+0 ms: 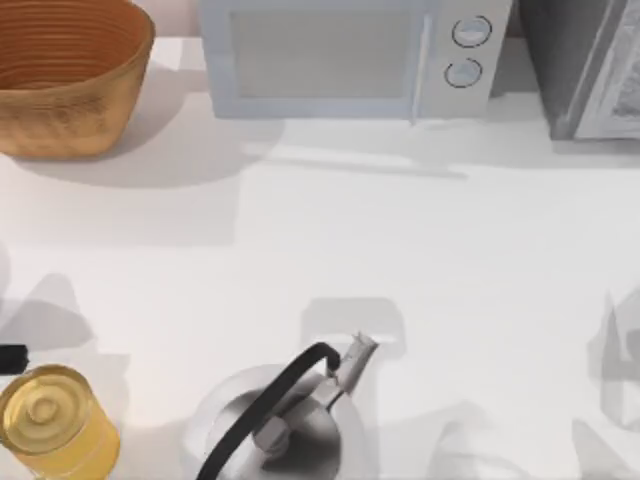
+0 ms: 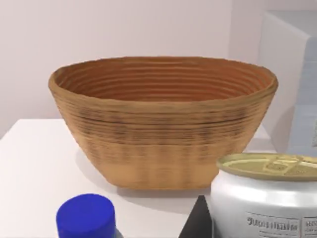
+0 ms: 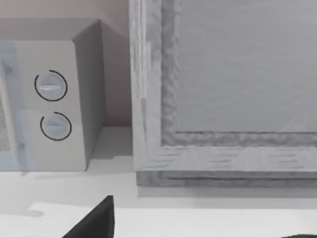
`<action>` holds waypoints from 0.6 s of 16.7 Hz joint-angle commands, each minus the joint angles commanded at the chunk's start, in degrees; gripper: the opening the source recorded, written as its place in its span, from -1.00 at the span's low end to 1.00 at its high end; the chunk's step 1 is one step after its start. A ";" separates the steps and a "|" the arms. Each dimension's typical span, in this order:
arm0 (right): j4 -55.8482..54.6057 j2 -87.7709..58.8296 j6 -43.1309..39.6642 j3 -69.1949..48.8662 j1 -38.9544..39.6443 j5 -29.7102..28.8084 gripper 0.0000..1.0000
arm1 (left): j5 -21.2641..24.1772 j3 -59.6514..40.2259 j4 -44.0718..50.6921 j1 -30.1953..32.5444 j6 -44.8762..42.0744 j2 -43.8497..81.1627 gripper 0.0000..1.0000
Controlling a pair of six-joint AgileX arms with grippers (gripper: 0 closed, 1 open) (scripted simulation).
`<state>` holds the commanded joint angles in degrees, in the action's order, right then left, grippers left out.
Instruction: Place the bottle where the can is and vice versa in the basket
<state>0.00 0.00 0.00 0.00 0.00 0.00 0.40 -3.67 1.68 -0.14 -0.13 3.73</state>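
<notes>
The orange-brown woven basket point(image 1: 60, 90) stands at the table's far left corner, and its ribbed inside point(image 2: 163, 82) holds nothing that I can see. A yellow can point(image 1: 55, 420) with a gold lid stands at the near left edge; in the left wrist view its side is silvery with a label point(image 2: 267, 198). Beside it is the bottle's blue cap point(image 2: 85, 215), with the rest of the bottle out of view. My left gripper point(image 1: 8, 357) is at the left edge just behind the can, a dark part of it point(image 2: 198, 225) between bottle and can. My right gripper point(image 3: 198, 234) is open and faces the back right.
A white microwave point(image 1: 345, 55) stands at the back centre, with a grey cabinet point(image 1: 585, 65) to its right. A metal kettle point(image 1: 285, 420) with a black handle sits at the near edge in the middle. The basket's rim is much wider than the can.
</notes>
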 joint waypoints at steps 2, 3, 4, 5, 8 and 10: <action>0.00 0.00 0.00 0.00 0.00 0.00 1.00 | -0.32 2.92 -1.33 0.11 0.10 -2.97 -1.00; 0.00 0.00 0.00 0.00 0.00 0.00 1.00 | -0.40 3.65 -1.67 0.13 0.13 -3.70 -1.00; 0.00 0.00 0.00 0.00 0.00 0.00 1.00 | -0.40 3.67 -1.68 0.14 0.13 -3.73 -1.00; 0.00 0.00 0.00 0.00 0.00 0.00 1.00 | -0.40 3.67 -1.68 0.14 0.13 -3.73 -1.00; 0.00 0.00 0.00 0.00 0.00 0.00 1.00 | -0.41 3.66 -1.58 0.07 0.03 -3.48 -1.00; 0.00 0.00 0.00 0.00 0.00 0.00 1.00 | -0.25 3.61 -1.64 0.12 0.03 -3.09 -1.00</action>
<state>0.00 0.00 0.00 0.00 0.00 0.00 0.16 -0.06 0.04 -0.01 -0.10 0.64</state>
